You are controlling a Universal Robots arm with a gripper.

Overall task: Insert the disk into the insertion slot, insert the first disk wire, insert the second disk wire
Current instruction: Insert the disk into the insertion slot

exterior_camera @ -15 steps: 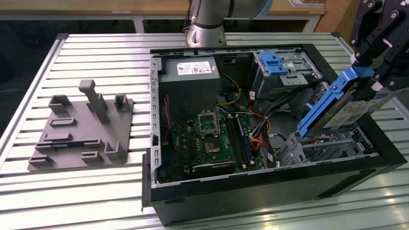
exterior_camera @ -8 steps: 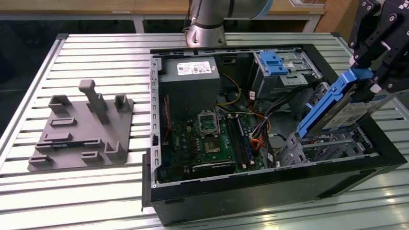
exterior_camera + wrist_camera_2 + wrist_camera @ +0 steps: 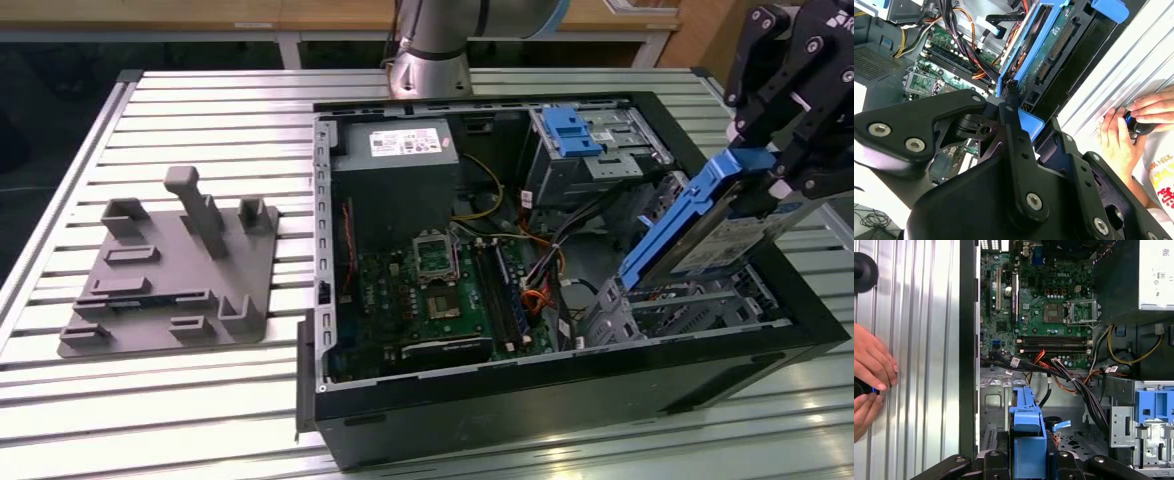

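Clamped on the tilted disk [image 3: 714, 240], the gripper [image 3: 771, 160] hangs above the insertion slot [image 3: 683, 310]; that tilt could jam the disk on the slot's rim (cables [image 3: 537, 268] crowd beside).

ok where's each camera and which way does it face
exterior view: off the arm, looking down into the open computer case; shows the arm and the end effector holding the disk tilted over the insertion slot.
first wrist view: on the wrist, looking past the end effector onto the motherboard.
second wrist view: on the wrist, looking along the end effector's links at the disk.
both wrist views share the disk, the motherboard and a person's hands.
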